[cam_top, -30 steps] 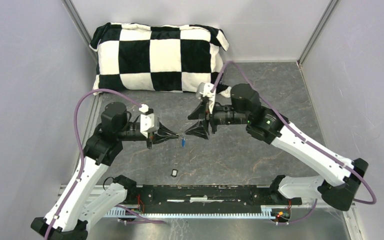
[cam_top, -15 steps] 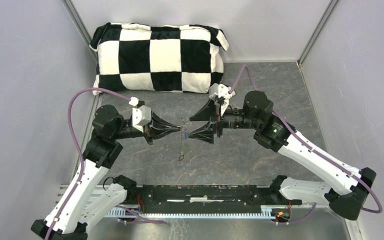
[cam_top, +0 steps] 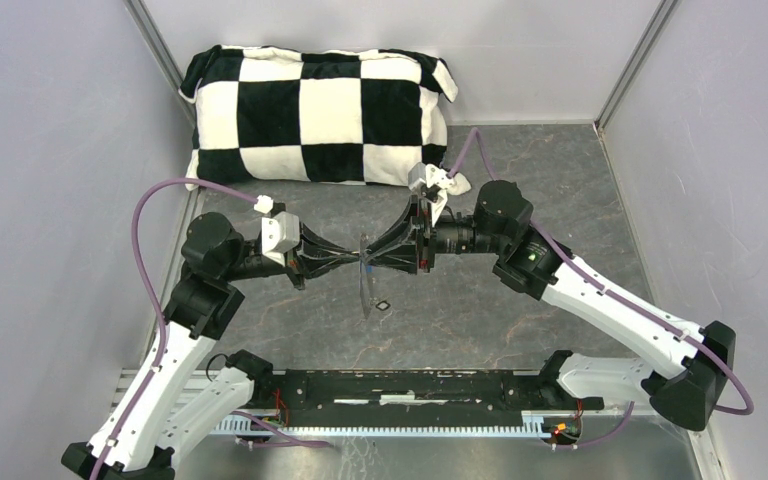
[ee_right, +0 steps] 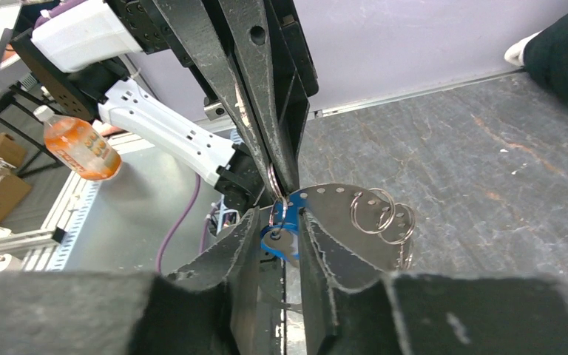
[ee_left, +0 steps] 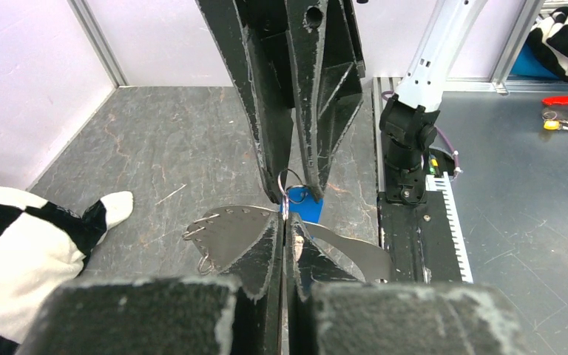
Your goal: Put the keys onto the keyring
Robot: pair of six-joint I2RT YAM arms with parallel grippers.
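Note:
The keyring [cam_top: 364,290] hangs edge-on between the two arms. In the right wrist view it is a thin silvery plate [ee_right: 336,214] with holes along its rim and small split rings on it. My left gripper [cam_top: 358,262] is shut on its upper rim [ee_left: 229,229]. The blue key [ee_right: 279,242] dangles from a small ring at that spot. My right gripper [ee_right: 281,225] faces the left one tip to tip, its fingers pressed on either side of the blue head [ee_left: 307,211]. The black key [cam_top: 382,305] shows beside the keyring's lower end; whether it hangs there I cannot tell.
A black-and-white checkered pillow [cam_top: 320,100] lies against the back wall. Grey walls close in left and right. The arms' mounting rail [cam_top: 410,385] runs along the near edge. An orange bottle [ee_right: 78,144] stands beyond the table.
The left gripper lifted and shifted toward the pillow. The right gripper went from wide open beside the left tip to closed around the blue key. The black key moved along with the keyring.

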